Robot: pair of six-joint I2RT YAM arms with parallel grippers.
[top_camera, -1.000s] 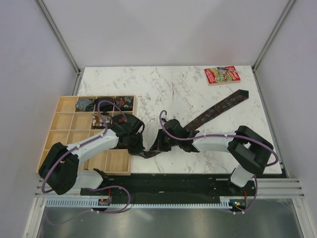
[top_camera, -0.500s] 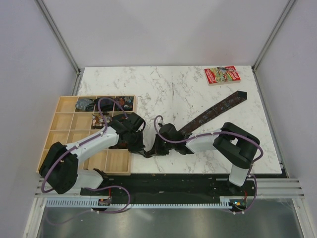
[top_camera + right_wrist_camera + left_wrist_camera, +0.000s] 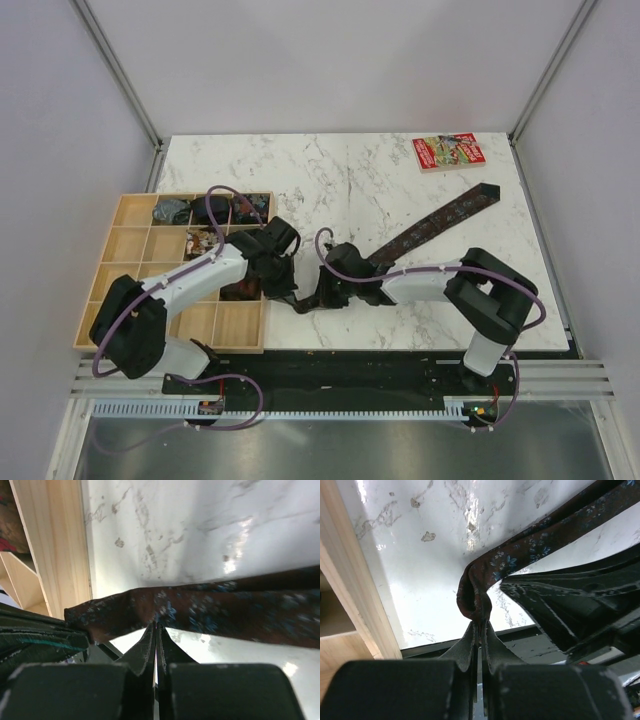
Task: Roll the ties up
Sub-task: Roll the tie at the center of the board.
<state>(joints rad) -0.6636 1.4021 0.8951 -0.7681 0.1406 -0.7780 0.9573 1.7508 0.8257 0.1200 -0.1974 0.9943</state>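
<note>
A long dark brown tie with a small pattern lies diagonally on the marble table, from the back right to the front middle. My left gripper is shut on its folded narrow end, by the tray's edge. My right gripper is shut on the same tie just beside it, pinching the lower edge of the strip. The two grippers sit close together. Rolled dark bundles lie in the tray's back compartments.
A wooden compartment tray stands at the left, its wall close to both grippers. A red printed booklet lies at the back right. The table's front edge is just below the left gripper.
Both grippers have stayed together at the tie's narrow end. The left arm's wrist has shifted a little to the right and the right arm's elbow has swung slightly.
</note>
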